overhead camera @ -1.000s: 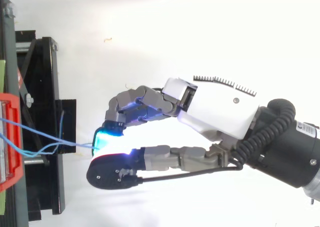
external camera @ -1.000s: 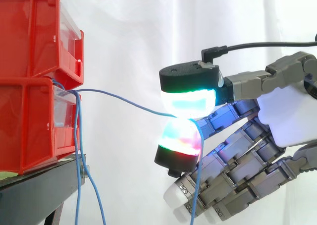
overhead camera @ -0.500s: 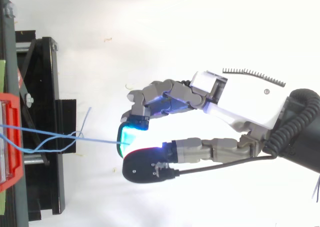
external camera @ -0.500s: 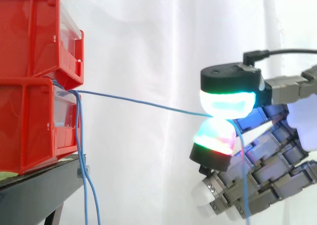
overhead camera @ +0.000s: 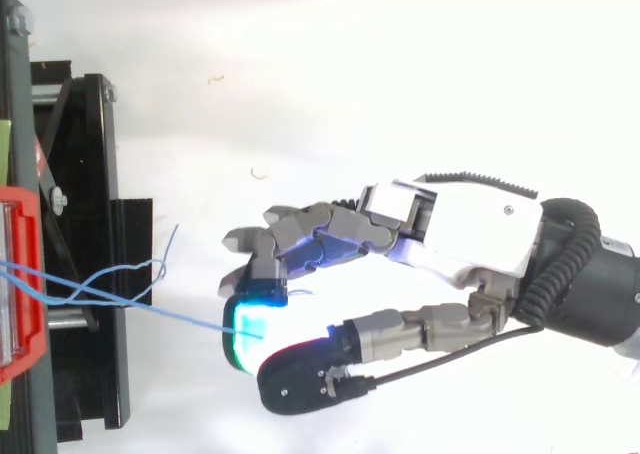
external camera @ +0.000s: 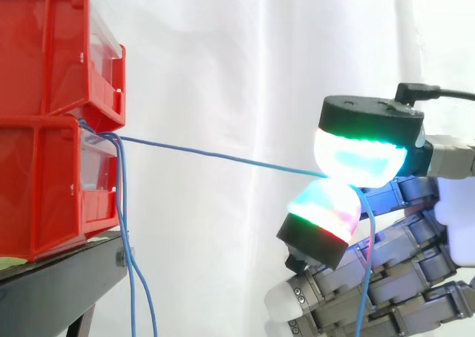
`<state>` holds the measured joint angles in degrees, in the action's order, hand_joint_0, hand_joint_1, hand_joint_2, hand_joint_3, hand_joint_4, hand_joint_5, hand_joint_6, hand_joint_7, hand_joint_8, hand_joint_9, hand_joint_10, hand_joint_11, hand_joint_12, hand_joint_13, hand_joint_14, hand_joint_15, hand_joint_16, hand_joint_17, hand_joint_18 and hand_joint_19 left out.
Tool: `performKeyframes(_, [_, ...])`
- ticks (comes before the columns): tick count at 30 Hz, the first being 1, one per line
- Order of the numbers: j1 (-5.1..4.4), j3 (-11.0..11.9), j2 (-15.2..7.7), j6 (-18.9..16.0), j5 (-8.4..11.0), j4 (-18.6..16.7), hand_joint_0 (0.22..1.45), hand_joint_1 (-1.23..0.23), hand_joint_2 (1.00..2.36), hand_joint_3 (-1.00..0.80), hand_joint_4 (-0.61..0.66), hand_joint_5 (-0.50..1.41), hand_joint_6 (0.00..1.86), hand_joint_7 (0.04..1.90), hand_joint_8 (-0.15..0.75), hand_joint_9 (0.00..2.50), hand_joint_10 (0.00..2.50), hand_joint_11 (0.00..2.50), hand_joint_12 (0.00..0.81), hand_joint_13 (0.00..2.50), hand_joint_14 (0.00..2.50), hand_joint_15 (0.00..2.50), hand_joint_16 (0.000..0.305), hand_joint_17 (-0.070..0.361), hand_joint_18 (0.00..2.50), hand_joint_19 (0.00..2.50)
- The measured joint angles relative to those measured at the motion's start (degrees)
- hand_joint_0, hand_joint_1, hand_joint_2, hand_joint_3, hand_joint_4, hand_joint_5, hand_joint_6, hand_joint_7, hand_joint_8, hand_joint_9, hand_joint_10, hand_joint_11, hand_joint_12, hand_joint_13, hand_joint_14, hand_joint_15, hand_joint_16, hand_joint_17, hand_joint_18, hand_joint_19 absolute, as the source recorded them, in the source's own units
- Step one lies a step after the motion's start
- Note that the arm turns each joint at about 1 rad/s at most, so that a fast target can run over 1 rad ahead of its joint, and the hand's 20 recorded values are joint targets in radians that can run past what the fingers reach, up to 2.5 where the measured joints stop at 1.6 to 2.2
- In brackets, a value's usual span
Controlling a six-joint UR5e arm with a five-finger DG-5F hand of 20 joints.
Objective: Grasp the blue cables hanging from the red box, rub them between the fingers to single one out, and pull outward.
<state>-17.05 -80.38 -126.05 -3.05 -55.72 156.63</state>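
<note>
**Item 1, bins.** 2 red bins, the upper bin (external camera: 52, 47) stacked on the lower bin (external camera: 44, 188). The pair sits on a black stand (external camera: 67, 285). In the side view their fronts are close to the stand's right edge.

**Item 2, hanging cables (external camera: 122, 226).** Thin and blue. They come out at the front where the 2 bins meet, drop down the lower bin's face and pass the stand's edge. In the top view a loose blue loop lies over the stand.

**Item 3, taut cable (external camera: 215, 155).** 1 blue strand from the same spot at the bins' front. It runs in a straight line, sloping slightly down, to the hand, well clear of the stand's edge. Its free tail falls from the pinch past the curled fingers below.

**Item 4, hand (overhead camera: 470, 239).** It is beyond the stand's edge and well apart from the bins. It is closed in a pinch on the taut cable. The upper pad (external camera: 360, 159) glows cyan and green and is pressed against the lower pad (external camera: 326, 207), which glows cyan, green and red. The strand is caught where they meet. The other fingers are curled underneath.

**Item 5, curtain (external camera: 223, 55).** White, behind everything.
</note>
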Motion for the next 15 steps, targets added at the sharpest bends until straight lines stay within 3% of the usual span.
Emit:
performKeyframes(4, [0.32, -0.47, 0.00, -0.71, -2.60, 0.40, 0.66, -0.71, 1.04, -0.16, 0.05, -0.21, 0.88, 1.16, 0.362, 0.52, 0.00, 0.15, 0.428, 0.24, 0.00, 0.00, 0.055, 0.124, 0.00, 0.04])
performKeyframes(9, [0.91, -0.54, -0.02, -1.16, -9.07, 2.73, 0.66, -0.71, 1.04, -0.16, 0.05, -0.21, 0.88, 1.17, 0.363, 0.52, 0.00, 0.15, 0.430, 0.24, 0.00, 0.00, 0.056, 0.126, 0.00, 0.06])
performKeyframes(11, [1.08, -0.55, -0.02, -1.12, -10.83, 3.51, 0.66, -0.71, 1.04, -0.16, 0.05, -0.21, 0.88, 1.17, 0.364, 0.52, 0.00, 0.15, 0.430, 0.24, 0.00, 0.00, 0.056, 0.127, 0.00, 0.06])
performKeyframes(15, [1.20, -0.57, 0.00, -0.73, -12.10, 4.20, 0.66, -0.71, 1.04, -0.15, 0.05, -0.21, 0.88, 1.18, 0.361, 0.52, 0.00, 0.15, 0.421, 0.24, 0.00, 0.00, 0.055, 0.123, 0.00, 0.05])
